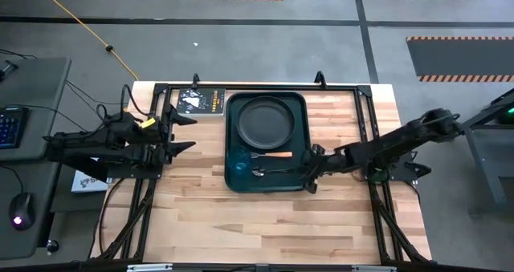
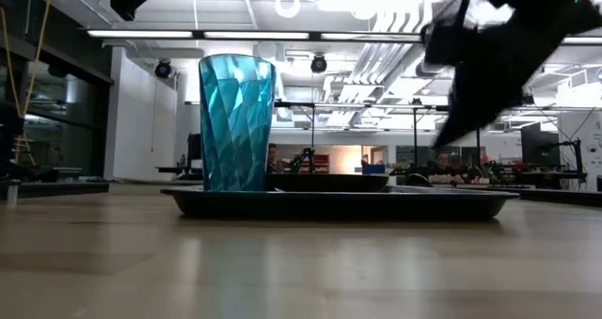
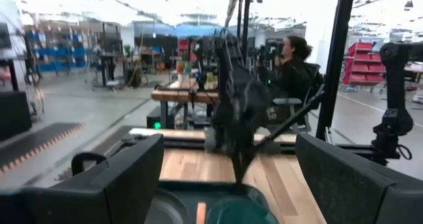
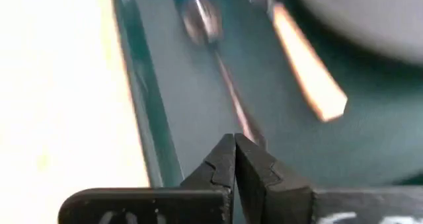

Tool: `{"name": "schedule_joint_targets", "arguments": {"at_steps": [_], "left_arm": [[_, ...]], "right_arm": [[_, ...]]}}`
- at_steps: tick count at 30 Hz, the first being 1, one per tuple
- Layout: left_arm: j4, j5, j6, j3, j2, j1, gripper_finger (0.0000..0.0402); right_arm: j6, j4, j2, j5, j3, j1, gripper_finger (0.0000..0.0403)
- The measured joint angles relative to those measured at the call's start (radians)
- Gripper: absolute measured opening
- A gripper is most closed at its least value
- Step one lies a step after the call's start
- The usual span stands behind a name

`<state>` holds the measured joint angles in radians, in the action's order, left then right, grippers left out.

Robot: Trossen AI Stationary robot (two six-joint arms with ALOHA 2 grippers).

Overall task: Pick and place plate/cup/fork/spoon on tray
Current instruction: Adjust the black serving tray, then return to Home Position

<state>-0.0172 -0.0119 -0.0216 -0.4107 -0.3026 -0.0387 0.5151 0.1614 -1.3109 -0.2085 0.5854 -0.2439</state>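
The dark green tray (image 1: 233, 111) lies mid-table. The dark grey plate (image 1: 269, 119) lies on its far half. The teal cup (image 1: 238, 168) stands upright in its near left corner, and also shows in the low view (image 2: 237, 121). The orange-handled fork (image 1: 277, 154) and the silver spoon (image 1: 271, 172) lie flat on the tray's near half. My right gripper (image 1: 309, 173) is shut. It hangs just above the tray's right rim (image 2: 444, 138), its tips (image 4: 234, 143) by the spoon's handle end (image 4: 248, 128). My left gripper (image 1: 183, 131) is open and empty at the table's left edge.
A black printed book (image 1: 201, 102) lies at the far left, beside the tray. Black frame bars (image 1: 365, 115) run along the table's far, left and right sides. Bare wood (image 1: 265, 224) stretches from the tray to the near edge. A person sits beyond the table (image 3: 294, 59).
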Motion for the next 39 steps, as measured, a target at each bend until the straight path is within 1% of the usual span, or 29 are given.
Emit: {"name": "schedule_joint_targets", "arguments": {"at_steps": [2,6,9,11,15,18,21,24,27,30,33,34,35,39], "left_arm": [[0.012,0.000,-0.010,0.000,0.000,0.000,0.0333],[0.016,0.000,-0.012,0.000,-0.003,0.000,0.0333],[-0.001,0.000,-0.012,0.000,-0.003,0.000,0.0333],[-0.018,0.000,-0.012,0.000,-0.003,0.000,0.0333],[0.006,0.006,-0.032,0.000,0.003,0.001,0.0332],[-0.008,0.026,-0.046,0.014,0.003,0.001,0.0327],[-0.029,0.044,-0.046,0.045,0.016,0.001,0.0312],[-0.083,0.053,-0.053,0.100,0.060,0.001,0.0279],[-0.082,0.053,-0.056,0.148,0.137,0.001,0.0222],[-0.043,0.053,-0.072,0.173,0.219,0.001,0.0140],[0.037,0.053,-0.082,0.172,0.282,0.001,0.0047],[0.064,0.053,-0.083,0.172,0.298,0.001,0.0024],[0.071,0.054,-0.087,0.172,0.299,0.001,0.0013],[0.065,0.056,-0.094,0.173,0.297,0.015,0.0010]], "right_arm": [[-0.041,-0.023,0.063,-0.051,0.000,-0.017,0.0000],[-0.133,-0.045,0.193,-0.195,0.000,-0.060,0.0000],[-0.198,-0.054,0.289,-0.266,0.001,-0.085,0.0000],[-0.230,-0.066,0.347,-0.288,0.001,-0.092,0.0000],[-0.291,-0.115,0.424,-0.291,0.001,-0.090,0.0000],[-0.344,-0.153,0.452,-0.295,0.002,-0.090,0.0000],[-0.384,-0.182,0.460,-0.301,0.002,-0.090,0.0000],[-0.393,-0.195,0.461,-0.308,0.002,-0.090,0.0000],[-0.388,-0.195,0.461,-0.315,0.002,-0.090,0.0000],[-0.384,-0.197,0.461,-0.315,0.002,-0.090,0.0000],[-0.383,-0.206,0.461,-0.315,0.002,-0.090,0.0000],[-0.382,-0.208,0.461,-0.315,0.002,-0.090,0.0000],[-0.380,-0.210,0.461,-0.315,0.002,-0.090,0.0000],[-0.365,-0.211,0.461,-0.315,0.002,-0.090,0.0000]]}}
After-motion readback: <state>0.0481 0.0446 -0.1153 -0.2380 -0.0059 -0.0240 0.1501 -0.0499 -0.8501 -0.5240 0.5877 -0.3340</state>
